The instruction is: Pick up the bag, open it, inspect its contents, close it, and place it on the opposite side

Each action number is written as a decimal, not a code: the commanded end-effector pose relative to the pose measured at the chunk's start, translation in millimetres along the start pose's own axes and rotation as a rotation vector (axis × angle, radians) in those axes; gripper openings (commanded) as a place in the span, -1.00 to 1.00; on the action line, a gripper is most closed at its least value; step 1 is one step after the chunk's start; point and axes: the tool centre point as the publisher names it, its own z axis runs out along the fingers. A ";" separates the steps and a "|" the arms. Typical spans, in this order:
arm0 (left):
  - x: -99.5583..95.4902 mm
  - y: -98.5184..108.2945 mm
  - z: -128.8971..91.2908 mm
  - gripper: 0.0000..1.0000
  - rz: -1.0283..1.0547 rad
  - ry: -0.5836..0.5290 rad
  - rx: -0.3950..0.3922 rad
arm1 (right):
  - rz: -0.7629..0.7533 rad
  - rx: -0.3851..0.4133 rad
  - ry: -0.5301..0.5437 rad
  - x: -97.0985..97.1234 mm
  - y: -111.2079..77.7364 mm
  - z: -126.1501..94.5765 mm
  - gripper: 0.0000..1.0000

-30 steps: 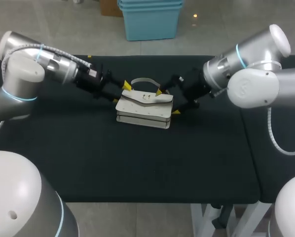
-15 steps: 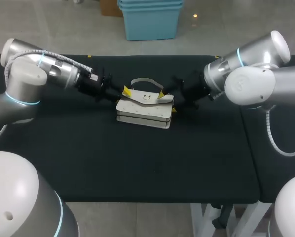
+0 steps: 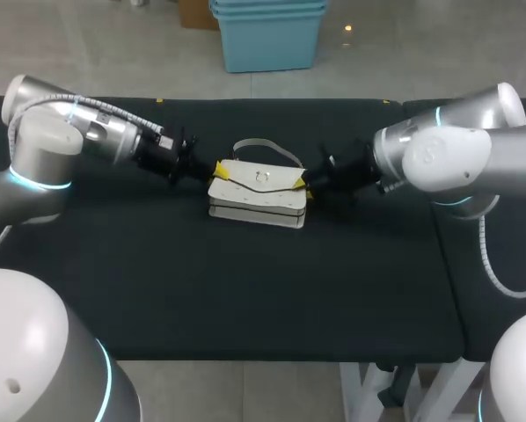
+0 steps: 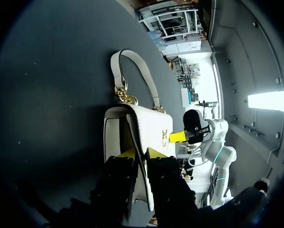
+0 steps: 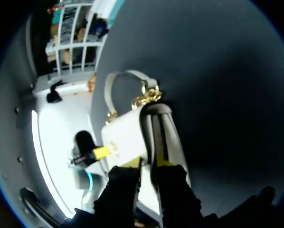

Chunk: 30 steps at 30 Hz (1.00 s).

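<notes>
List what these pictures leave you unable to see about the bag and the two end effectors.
Contents of the bag: head view, covered by its flap; the wrist views show only its ends.
Clasp detail: head view, too small.
Bag's near end at the left end effector and right end effector: wrist views, hidden by their own dark bodies.

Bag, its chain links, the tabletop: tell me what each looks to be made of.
Bag: smooth cream leather or an imitation, I cannot tell which; it has a soft sheen and a stiff flap that holds its shape.
Chain links: gold-coloured metal, judging by the bright glints.
Tabletop: matt black covering, perhaps cloth or a rubber mat; it shows no reflections.
</notes>
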 end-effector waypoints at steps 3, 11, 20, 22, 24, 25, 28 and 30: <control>-2.6 -0.5 11.9 -1.00 0.007 0.013 -0.020 | 0.000 -0.015 0.035 0.6 0.4 11.3 -1.00; 1.4 -0.4 9.7 -1.00 0.023 0.021 -0.014 | -0.017 -0.045 0.047 6.5 -0.1 4.7 -0.69; 0.9 -0.3 7.4 0.07 0.014 0.025 -0.012 | -0.019 -0.051 0.052 5.1 -0.7 3.9 -1.00; 4.5 0.3 2.8 1.00 0.020 0.024 -0.003 | -0.023 -0.053 0.054 5.9 -0.7 1.3 0.02; 8.8 1.2 -3.3 1.00 0.026 0.039 0.002 | -0.032 -0.062 0.055 7.4 -1.5 -2.7 1.00; 11.2 1.6 -6.9 1.00 0.027 0.050 0.004 | -0.037 -0.067 0.052 8.0 -1.7 -4.6 1.00; 20.5 4.7 -18.9 1.00 0.037 0.058 0.015 | -0.050 -0.077 0.051 9.8 -4.2 -11.3 1.00; 27.0 7.3 -26.6 1.00 0.055 0.056 0.023 | -0.060 -0.083 0.049 10.7 -6.9 -15.4 1.00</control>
